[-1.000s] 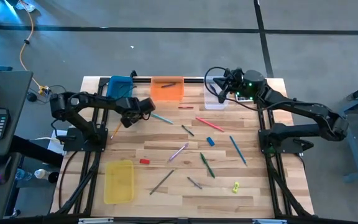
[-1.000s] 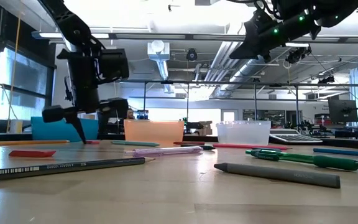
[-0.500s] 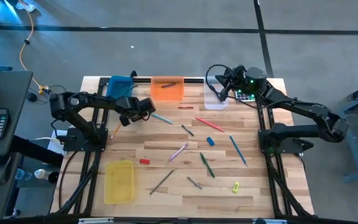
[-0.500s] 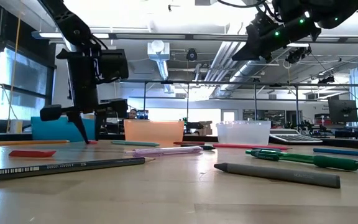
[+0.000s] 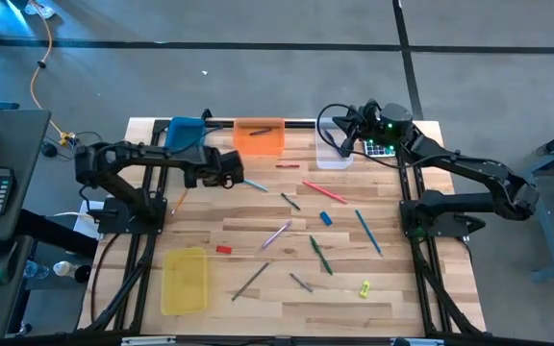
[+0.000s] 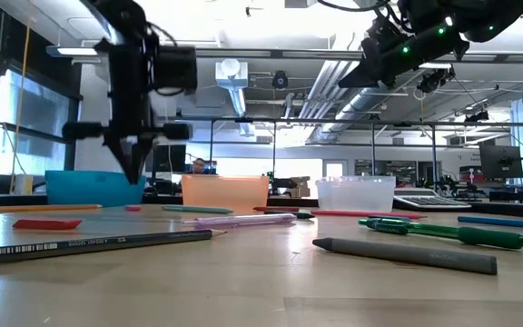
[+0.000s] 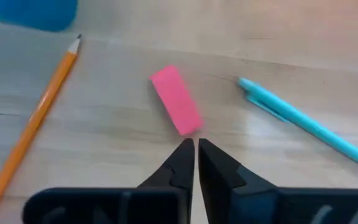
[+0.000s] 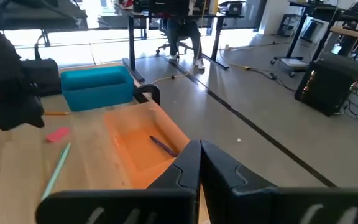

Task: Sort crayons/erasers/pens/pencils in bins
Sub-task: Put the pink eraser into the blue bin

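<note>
A pink eraser point(image 7: 176, 99) lies flat on the wood between an orange pencil point(image 7: 37, 121) and a teal pen point(image 7: 306, 121), near the blue bin point(image 5: 188, 133). My left gripper point(image 7: 196, 144) hangs above it, pointing steeply down, shut with nothing between its fingers. In the low view my left gripper point(image 6: 134, 174) is well clear of the pink eraser point(image 6: 133, 208). My right gripper point(image 8: 199, 149) is shut and empty, held high over the table's far right by the clear bin point(image 5: 333, 154). The orange bin point(image 8: 143, 146) holds a dark stick point(image 8: 162, 145).
The yellow bin point(image 5: 185, 280) sits near the front left. Loose on the wood are a red eraser point(image 5: 223, 249), a blue eraser point(image 5: 325, 218), a green pen point(image 5: 320, 255), a blue pen point(image 5: 367, 232), a red pencil point(image 5: 323, 190) and a dark pencil point(image 5: 250, 281). A grey calculator point(image 5: 381, 149) lies at the far right.
My left gripper's fingers have come together at the pink eraser without taking it. The gripper has then risen clear of the table, rolling about its own axis and shifting a little toward the table's right. The eraser stays on the wood.
</note>
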Tool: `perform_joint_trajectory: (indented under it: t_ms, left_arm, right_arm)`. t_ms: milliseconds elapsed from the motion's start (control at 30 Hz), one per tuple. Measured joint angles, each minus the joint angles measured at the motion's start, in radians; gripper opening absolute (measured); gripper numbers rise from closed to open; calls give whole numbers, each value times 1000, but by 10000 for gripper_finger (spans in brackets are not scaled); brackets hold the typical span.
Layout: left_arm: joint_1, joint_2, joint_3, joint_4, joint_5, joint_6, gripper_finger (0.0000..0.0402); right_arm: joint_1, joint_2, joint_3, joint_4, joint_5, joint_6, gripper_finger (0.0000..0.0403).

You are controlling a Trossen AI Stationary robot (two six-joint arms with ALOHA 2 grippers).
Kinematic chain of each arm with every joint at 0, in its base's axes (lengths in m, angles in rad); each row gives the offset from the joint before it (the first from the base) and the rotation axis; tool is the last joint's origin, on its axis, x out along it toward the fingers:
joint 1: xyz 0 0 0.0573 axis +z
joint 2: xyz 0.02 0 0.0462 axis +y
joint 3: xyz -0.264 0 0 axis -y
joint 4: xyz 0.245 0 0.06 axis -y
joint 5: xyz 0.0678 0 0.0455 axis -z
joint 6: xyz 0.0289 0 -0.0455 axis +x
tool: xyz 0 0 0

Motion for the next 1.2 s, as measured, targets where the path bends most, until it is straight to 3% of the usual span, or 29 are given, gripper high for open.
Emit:
perform_joint_trajectory:
  t_ms: [233,400,567,900,1200]
  left_arm:
    - [-27,-68,65,-92,-44,1,0]
    - [-36,-87,65,-94,-3,-148,6]
    - [-33,-56,66,-83,-24,-207,44]
    - [-4,64,59,-64,-25,-210,155]
    - [30,169,59,1,-30,-237,169]
  right_arm:
    - [0,0,0,0,0,-41,0]
    - [0,0,0,0,0,-30,0]
    - [0,0,0,0,0,32,0]
    - [0,0,0,0,-4,3,0]
    - [0,0,0,15,-5,0,0]
